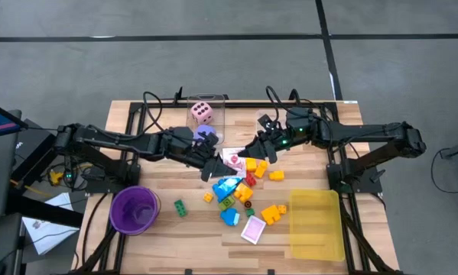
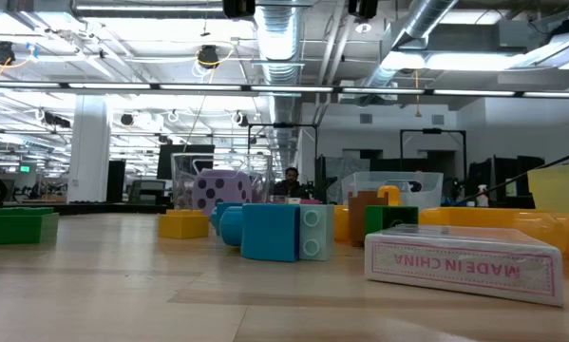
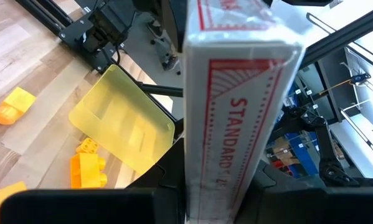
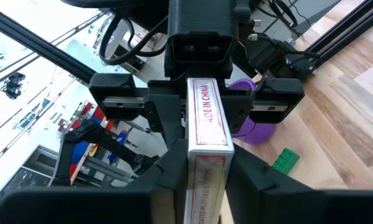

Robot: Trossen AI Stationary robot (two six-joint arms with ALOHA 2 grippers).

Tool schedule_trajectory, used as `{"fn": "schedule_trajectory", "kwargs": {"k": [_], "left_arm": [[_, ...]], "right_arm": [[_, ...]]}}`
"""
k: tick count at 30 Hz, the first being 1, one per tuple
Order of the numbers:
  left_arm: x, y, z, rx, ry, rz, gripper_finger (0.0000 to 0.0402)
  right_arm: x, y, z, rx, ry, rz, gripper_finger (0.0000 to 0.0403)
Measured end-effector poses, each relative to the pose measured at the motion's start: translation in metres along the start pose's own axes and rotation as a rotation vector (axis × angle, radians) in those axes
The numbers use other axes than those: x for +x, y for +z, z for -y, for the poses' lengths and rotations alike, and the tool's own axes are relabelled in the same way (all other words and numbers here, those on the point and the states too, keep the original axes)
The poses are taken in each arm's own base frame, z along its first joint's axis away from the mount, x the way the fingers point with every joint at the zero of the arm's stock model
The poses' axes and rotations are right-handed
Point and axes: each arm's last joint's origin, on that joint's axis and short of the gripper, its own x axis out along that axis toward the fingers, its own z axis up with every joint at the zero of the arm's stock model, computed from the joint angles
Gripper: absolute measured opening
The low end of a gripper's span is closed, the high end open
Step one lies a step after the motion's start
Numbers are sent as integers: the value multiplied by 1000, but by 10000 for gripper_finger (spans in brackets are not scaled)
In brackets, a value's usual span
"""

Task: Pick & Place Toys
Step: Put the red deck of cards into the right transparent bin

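Pale wooden planks make up the table point(image 1: 175, 229), which sits on a grey floor with a long industrial hall showing beyond it in the low view. Above the middle of the table the two arms meet end to end, and between them hangs one flat card pack point(image 4: 206, 134), a slim white box with red print under a glossy wrap. The left gripper point(image 1: 213, 166) pinches one end of it and the right gripper point(image 1: 253, 149) is pressed onto the other end, so each wrist view looks straight down the pack's narrow edge at the opposite arm. Its long axis runs front to back, roughly across the line joining the arms, and neither arm is nearer: both touch it. That shared hold is what the coming move turns on, I judge; one side has to let go before the pack can travel. Below and just beside the meeting point lie the loose toys point(image 1: 240, 195), hard studded plastic blocks in yellow, orange, blue, green and red, plus a second card pack point(image 1: 254, 230) lying flat. A clear box point(image 1: 209, 114) holds a pink dotted die point(image 1: 201, 113). A purple cup point(image 1: 134, 208) stands near the left arm's side, and a translucent yellow tray point(image 1: 315, 223) lies on the right.
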Motion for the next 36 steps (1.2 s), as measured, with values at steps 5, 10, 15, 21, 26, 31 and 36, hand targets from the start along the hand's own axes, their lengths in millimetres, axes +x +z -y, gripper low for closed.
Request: {"fn": "schedule_trajectory", "kwargs": {"k": [5,10,15,21,26,31,36], "left_arm": [[0,0,0,0,0,0,70],[0,0,0,0,0,0,70],[0,0,0,0,1,0,70],[0,0,0,15,1,-1,87],[0,0,0,23,3,-2,121],[0,0,0,24,5,-3,164],[0,-1,0,25,-13,-23,219]], "right_arm": [[0,0,0,0,1,0,73],[0,0,0,0,1,1,78],[0,0,0,0,2,1,74],[0,0,0,-2,2,2,74],[0,0,0,-2,4,3,73],[0,0,-1,-3,5,4,73],[0,0,0,-3,4,4,73]]}}
